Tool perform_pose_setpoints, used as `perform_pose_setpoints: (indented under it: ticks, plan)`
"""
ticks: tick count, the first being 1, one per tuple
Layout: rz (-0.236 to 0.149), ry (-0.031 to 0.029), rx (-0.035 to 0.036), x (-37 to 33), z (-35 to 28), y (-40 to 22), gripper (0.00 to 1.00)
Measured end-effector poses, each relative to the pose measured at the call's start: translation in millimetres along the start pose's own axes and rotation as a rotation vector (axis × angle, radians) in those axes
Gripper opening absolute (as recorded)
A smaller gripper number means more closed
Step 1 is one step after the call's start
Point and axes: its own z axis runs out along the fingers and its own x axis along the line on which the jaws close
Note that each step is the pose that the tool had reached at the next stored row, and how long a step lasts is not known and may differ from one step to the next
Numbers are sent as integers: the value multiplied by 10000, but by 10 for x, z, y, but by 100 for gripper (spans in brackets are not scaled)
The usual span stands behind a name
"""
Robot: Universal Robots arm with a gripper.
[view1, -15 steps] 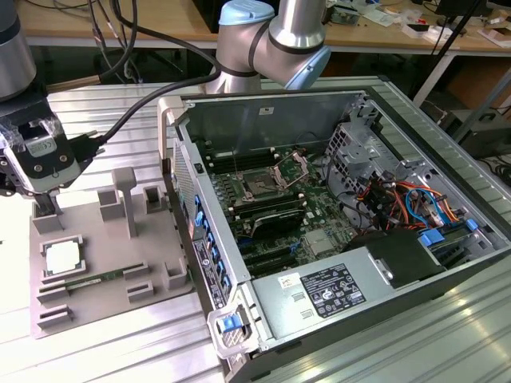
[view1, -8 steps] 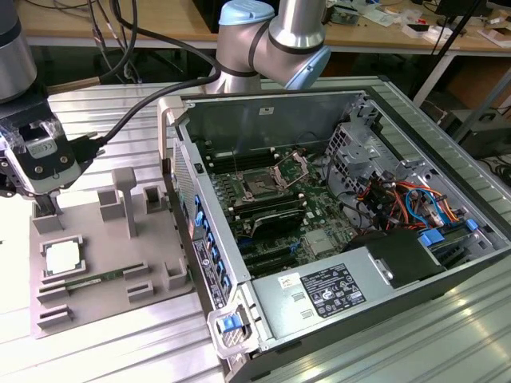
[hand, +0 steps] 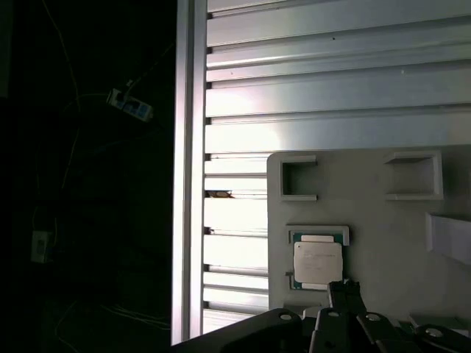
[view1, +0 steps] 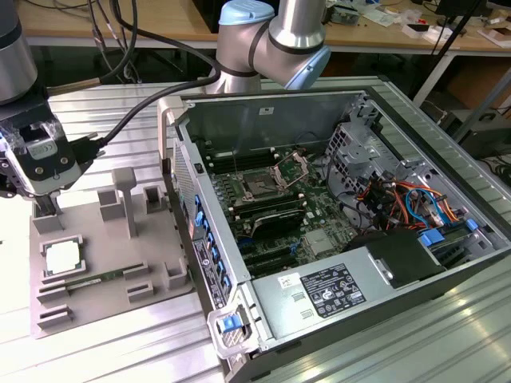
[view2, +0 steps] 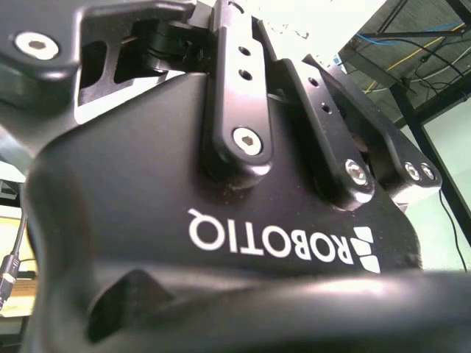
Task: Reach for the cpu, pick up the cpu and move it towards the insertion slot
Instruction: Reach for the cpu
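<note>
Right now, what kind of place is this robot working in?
Probably a robotics lab or workshop: a robot arm is mounted at a ribbed metal table that holds an opened computer case, with wooden workbenches behind.

I stand over a table (view1: 104, 351) of ribbed aluminium slats, and light glares white off them at the exterior view's left. Behind it stand wooden desks (view1: 168, 24) on pale metal legs (view1: 435, 76), cluttered on top. In the first wrist view the floor (hand: 88, 243) past the table's edge lies dark, with thin cables and a power strip (hand: 130, 107). In the second wrist view a pale green wall (view2: 450, 140) shows.
</note>
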Motion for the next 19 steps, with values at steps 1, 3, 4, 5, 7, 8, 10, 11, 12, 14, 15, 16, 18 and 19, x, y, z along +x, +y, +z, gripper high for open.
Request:
perform_pose_setpoints:
  ticks: [1, 3, 4, 5, 7, 8, 10, 11, 12, 14, 15, 16, 18, 19]
  plan:
    - [0, 0, 0, 0, 2, 0, 11]
    - [0, 0, 1, 0, 8, 0, 11]
    - [0, 0, 0, 0, 10, 0, 11]
    - [0, 0, 0, 0, 11, 0, 11]
    - [0, 0, 1, 0, 14, -1, 11]
    - [0, 0, 0, 0, 16, -1, 11]
    - [0, 0, 1, 0, 20, -1, 11]
    - [0, 0, 0, 0, 22, -1, 11]
    - [0, 0, 0, 0, 25, -1, 11]
    - [0, 1, 1, 0, 29, -1, 11]
    - [0, 1, 1, 0, 31, -1, 11]
    - [0, 0, 0, 0, 33, -1, 11]
    - [0, 1, 1, 0, 37, -2, 11]
    - [0, 0, 0, 0, 39, -1, 11]
